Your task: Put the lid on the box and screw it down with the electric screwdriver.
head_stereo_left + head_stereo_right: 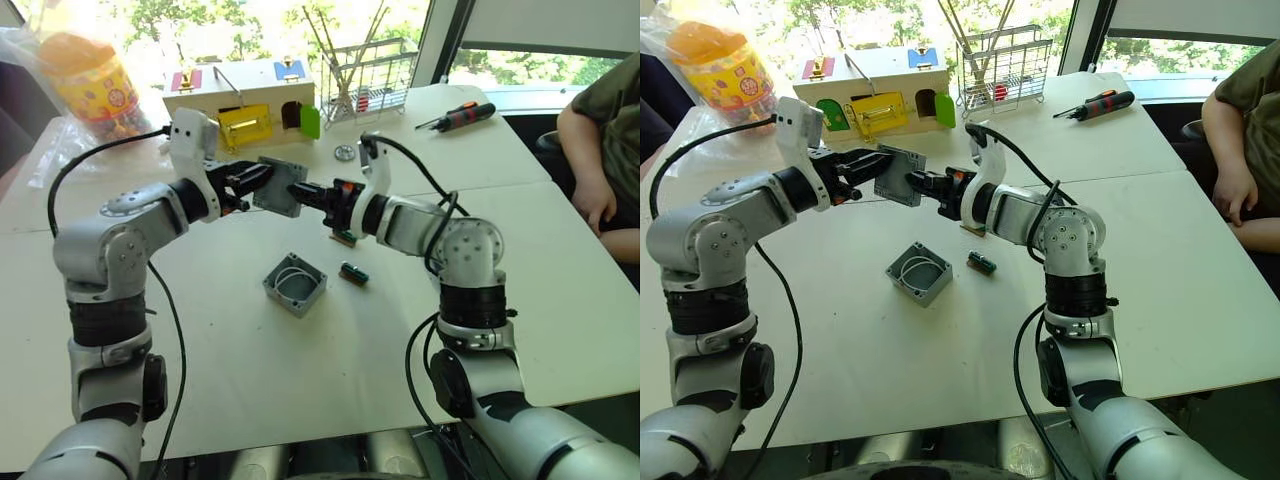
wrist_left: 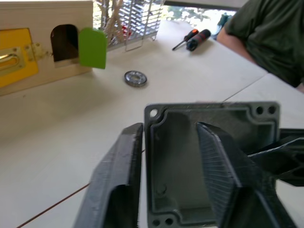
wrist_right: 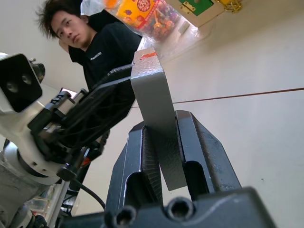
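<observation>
The grey lid [image 1: 280,186] hangs on edge in the air above the table's middle, between my two grippers. My right gripper [image 1: 303,192] is shut on one rim, and the plate is clamped between its fingers [image 3: 142,156]. My left gripper [image 2: 169,126] is open and straddles the opposite wall, one finger outside it and one inside the hollow. The grey box [image 1: 295,283] sits open on the table below, with white wire coiled inside. The black electric screwdriver [image 1: 478,111] lies at the far right of the table.
A small red-and-black manual screwdriver [image 1: 447,121] lies beside the electric one. A wooden latch box [image 1: 240,95], a wire rack [image 1: 370,75] and a yellow jar [image 1: 90,85] line the back. Nearby are a metal ring [image 1: 345,152] and a small green part [image 1: 353,273]. A person's arm [image 1: 600,160] rests at the right edge.
</observation>
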